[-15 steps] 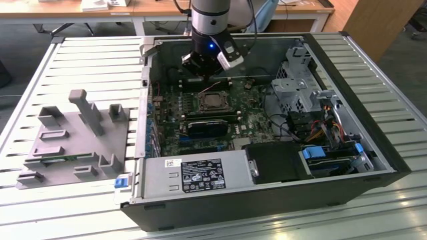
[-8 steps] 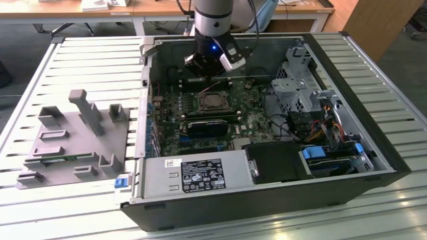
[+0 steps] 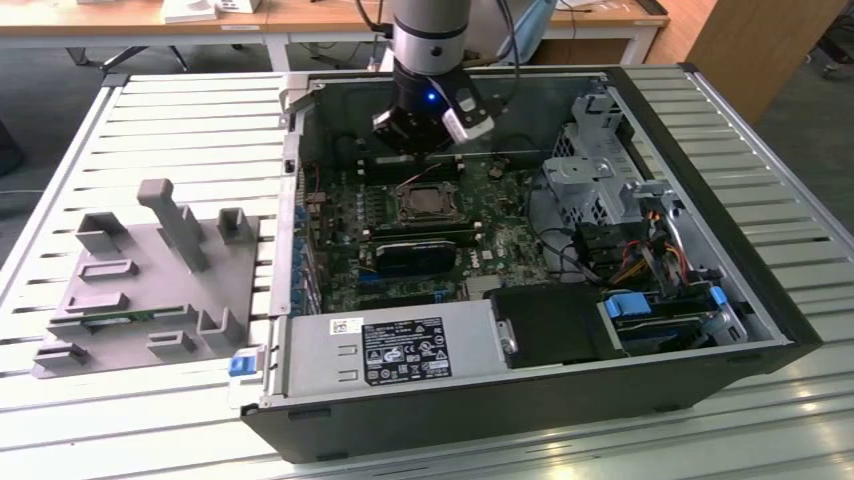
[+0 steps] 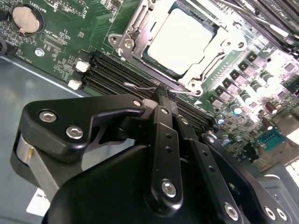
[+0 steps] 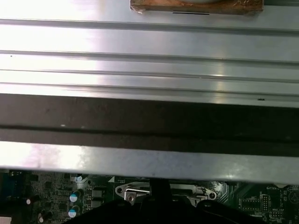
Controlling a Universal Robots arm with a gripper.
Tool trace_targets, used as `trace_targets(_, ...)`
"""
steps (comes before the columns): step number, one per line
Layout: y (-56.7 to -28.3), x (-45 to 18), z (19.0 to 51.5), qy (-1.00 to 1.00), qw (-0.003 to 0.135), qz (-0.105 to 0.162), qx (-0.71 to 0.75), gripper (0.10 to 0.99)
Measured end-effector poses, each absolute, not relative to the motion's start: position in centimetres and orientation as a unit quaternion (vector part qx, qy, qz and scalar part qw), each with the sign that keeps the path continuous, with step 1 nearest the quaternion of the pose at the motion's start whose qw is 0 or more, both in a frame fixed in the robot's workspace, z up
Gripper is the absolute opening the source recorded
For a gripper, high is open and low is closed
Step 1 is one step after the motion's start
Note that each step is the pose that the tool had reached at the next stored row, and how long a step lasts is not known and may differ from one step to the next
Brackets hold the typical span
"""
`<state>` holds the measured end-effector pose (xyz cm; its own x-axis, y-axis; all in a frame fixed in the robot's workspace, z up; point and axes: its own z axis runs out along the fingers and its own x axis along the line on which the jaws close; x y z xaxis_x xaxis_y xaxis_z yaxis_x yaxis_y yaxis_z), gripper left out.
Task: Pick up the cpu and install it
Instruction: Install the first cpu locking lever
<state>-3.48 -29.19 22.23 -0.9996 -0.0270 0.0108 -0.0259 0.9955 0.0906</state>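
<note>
The cpu (image 4: 180,39), a flat square chip with a shiny silver top, lies in the motherboard socket (image 4: 140,28), framed by the socket's metal bracket. In the exterior view the cpu (image 3: 424,203) sits mid-board inside the open computer case (image 3: 747,250). My gripper (image 3: 430,152) hangs just above the board, a little beyond the socket toward the case's far wall. In the second wrist view my gripper (image 4: 161,95) has its black fingers pressed together with nothing between them, the tips over the memory slots (image 4: 117,74) beside the socket.
A grey plastic fixture (image 3: 147,280) with upright blocks stands on the slatted table at the exterior view's left. Inside the case are a drive cage (image 3: 601,150), cable bundles (image 3: 641,260) and a power supply (image 3: 387,350). The case's metal wall (image 5: 149,56) is close by.
</note>
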Motion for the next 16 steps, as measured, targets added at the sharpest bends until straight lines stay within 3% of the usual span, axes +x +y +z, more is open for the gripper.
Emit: trace_targets(16,-29.0,-2.1,21.7,-0.999,0.006,-0.045,0.013,0.106)
